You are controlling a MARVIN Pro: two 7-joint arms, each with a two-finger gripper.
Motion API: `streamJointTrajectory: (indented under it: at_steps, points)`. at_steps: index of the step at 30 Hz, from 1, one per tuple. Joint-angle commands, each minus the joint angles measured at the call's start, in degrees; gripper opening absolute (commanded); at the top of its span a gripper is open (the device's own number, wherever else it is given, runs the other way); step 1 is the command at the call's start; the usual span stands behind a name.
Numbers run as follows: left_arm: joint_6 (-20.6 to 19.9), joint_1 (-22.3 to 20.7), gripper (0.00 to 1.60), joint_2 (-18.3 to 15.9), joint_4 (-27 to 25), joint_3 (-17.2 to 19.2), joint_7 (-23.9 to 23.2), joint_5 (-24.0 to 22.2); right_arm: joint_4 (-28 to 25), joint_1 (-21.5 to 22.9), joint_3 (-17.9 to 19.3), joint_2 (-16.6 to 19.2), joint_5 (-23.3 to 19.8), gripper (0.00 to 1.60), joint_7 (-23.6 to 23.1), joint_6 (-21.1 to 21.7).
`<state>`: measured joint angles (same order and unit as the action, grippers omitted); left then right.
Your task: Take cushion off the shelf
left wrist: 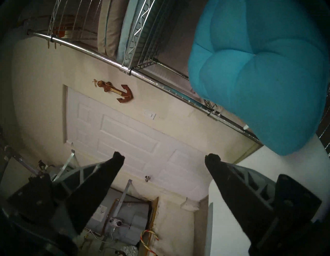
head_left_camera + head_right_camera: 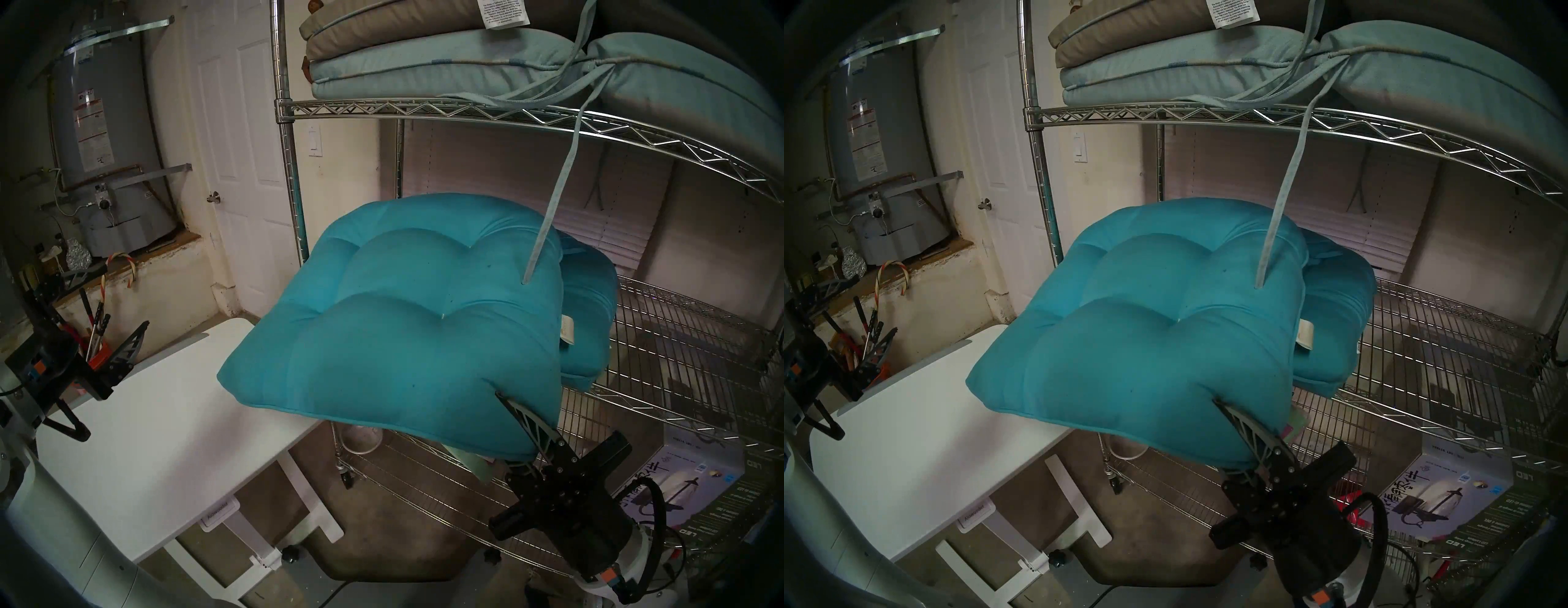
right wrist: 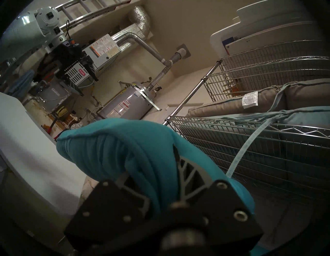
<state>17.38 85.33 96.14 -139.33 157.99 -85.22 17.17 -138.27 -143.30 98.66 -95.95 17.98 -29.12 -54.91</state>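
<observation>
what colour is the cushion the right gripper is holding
Teal blue, plain and tufted cushion; clearest in the head view, pinched by the right gripper.

Head pair: high, looking forward and down; near-identical views, right eye shifted slightly sideways. Both take in teal cushion [image 2: 407, 322], wire shelf [image 2: 530, 116], white surface [image 2: 161, 433], door.

Left wrist camera: rolled sideways, looks level past own wide-apart jaws at door; cushion [image 1: 264, 75] beyond jaws, upper right, shelf post [image 1: 142, 76] crossing diagonally.

Right wrist camera: tilted, aimed upward, very close; cushion [image 3: 125, 152] pinched between jaws fills foreground; shelf [image 3: 250, 128] right, water heater [image 3: 128, 103] beyond.

All four share cushion and shelf.
</observation>
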Motion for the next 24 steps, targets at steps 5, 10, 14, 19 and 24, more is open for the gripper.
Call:
streamJointTrajectory:
  at_steps: [5,10,14,19,24]
  points:
    - [0.51,8.59,1.60,-0.88,-0.67,2.91,0.22,-2.30,-1.73,0.62,-0.20,-1.11,-0.26,0.00,1.02,-0.09]
    - [0.84,11.85,1.60,-0.55,-0.67,3.45,0.22,-2.80,-1.73,0.64,-0.08,-1.34,-0.10,0.00,1.08,-0.09]
    - [1.20,14.36,1.60,-0.07,-0.67,3.69,0.22,-3.08,-1.73,0.65,0.04,-1.51,0.01,0.00,1.12,-0.09]
    - [1.92,18.39,1.60,0.99,-0.67,3.22,0.22,-3.38,-1.73,0.64,0.27,-1.80,0.20,0.00,1.18,-0.09]
    - [2.82,21.69,1.60,2.28,-0.67,1.94,0.22,-3.65,-1.73,0.62,0.49,-2.06,0.31,0.00,1.24,-0.09]
